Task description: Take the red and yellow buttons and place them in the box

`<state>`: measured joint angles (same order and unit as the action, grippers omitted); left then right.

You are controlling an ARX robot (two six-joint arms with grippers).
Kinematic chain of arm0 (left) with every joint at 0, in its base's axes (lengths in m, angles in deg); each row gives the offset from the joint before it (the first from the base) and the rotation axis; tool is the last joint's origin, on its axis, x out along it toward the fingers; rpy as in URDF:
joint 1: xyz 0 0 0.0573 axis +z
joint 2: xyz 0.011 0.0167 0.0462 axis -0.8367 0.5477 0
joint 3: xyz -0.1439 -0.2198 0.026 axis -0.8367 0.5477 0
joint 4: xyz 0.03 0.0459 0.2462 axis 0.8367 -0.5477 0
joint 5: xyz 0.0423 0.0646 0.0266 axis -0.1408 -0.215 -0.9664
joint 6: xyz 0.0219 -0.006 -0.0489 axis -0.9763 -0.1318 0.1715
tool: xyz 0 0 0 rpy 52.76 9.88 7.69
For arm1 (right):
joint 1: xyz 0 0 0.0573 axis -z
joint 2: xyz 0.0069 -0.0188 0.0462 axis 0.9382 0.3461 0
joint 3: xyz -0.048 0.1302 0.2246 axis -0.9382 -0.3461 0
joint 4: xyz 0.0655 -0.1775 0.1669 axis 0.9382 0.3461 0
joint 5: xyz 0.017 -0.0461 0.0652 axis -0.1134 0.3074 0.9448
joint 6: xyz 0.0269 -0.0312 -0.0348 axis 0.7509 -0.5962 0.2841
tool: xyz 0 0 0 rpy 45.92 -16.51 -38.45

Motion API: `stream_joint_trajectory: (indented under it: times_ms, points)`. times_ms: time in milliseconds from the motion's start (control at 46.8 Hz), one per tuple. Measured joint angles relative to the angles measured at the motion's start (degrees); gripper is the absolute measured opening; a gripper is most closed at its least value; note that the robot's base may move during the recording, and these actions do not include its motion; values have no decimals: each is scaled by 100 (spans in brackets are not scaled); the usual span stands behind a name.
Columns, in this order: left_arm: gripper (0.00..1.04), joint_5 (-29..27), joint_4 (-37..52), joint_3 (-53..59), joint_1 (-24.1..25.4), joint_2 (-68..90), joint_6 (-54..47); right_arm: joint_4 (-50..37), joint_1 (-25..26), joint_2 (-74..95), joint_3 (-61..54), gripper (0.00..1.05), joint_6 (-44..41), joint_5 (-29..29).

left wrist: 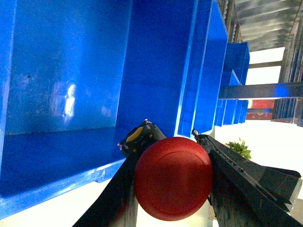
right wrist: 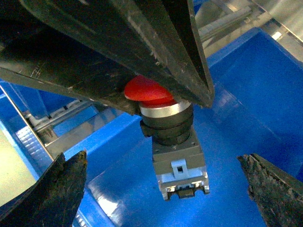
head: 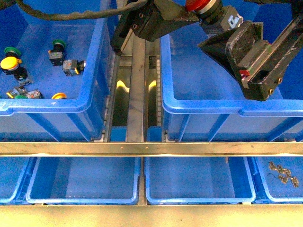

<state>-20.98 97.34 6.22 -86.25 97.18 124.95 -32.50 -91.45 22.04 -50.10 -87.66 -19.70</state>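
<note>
Red domed button [left wrist: 173, 177] — smooth, glossy — in left end effector [left wrist: 169, 142].

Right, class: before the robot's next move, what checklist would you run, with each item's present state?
1. Grip: left claw shut on red button: ok.
2. Position: red button above box: ok.
3. Clearance: right claw open, apart from button: ok.
4. Drop height over box floor: cannot tell.
5. Collection: yellow buttons boxed: ok, two lie in left bin.
</note>
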Motion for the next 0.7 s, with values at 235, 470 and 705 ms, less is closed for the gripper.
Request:
stream_joint_trajectory:
  times_ms: [235, 470, 705]
  points:
    - [34, -13, 0, 0, 15, 0, -9, -195, 4, 479, 229, 99, -227, 15]
    - [34, -22, 0, 0, 22, 0, -9, -313, 79, 894, 544, 99, -262, 13]
    - [34, -22, -2, 0, 26, 0, -9, -249, 146, 922, 592, 73, -243, 22]
